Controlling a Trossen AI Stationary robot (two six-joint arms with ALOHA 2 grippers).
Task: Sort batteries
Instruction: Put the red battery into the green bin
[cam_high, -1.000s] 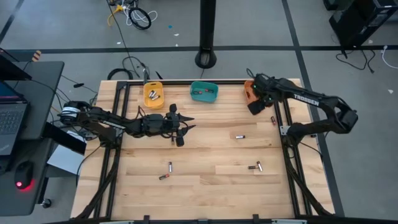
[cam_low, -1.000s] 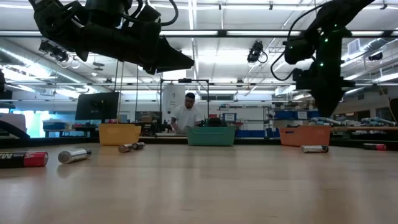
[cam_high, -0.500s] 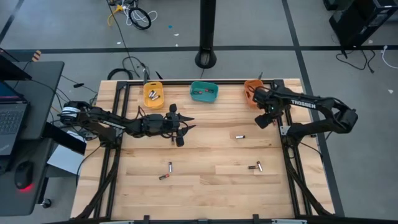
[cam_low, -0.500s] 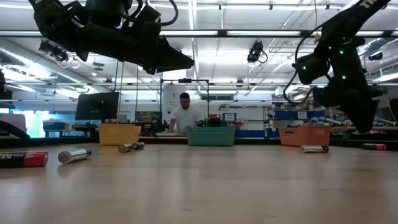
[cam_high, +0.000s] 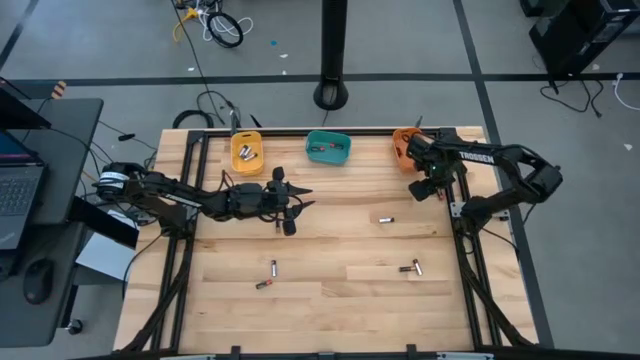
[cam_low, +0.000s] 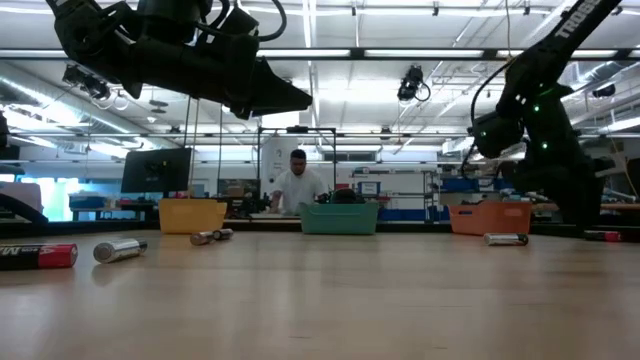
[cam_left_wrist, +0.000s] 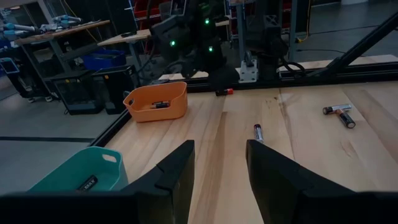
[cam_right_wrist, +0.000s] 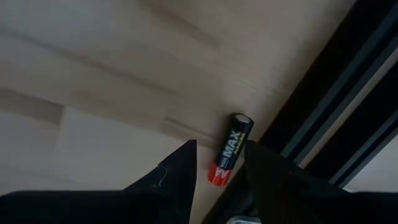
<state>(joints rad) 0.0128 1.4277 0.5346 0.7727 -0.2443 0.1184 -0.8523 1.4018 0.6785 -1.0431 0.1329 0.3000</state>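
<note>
Several small batteries lie flat on the wooden table: one mid-table, a pair at the near right, and two at the near left. A black, red-ended battery lies beside the right rail. My right gripper is open and hovers over it, one finger on either side; I cannot tell whether they touch. It stands near the orange bin. My left gripper waits open and empty mid-left, above the table.
Yellow bin, teal bin and the orange bin stand in a row at the far edge, with batteries inside. Dark rails frame the table. A person stands in the room beyond. Bare wood lies in the middle.
My right gripper has moved from beside the orange bin toward the near edge and the right rail, and has come down over the battery lying by the rail. The left arm has kept still.
</note>
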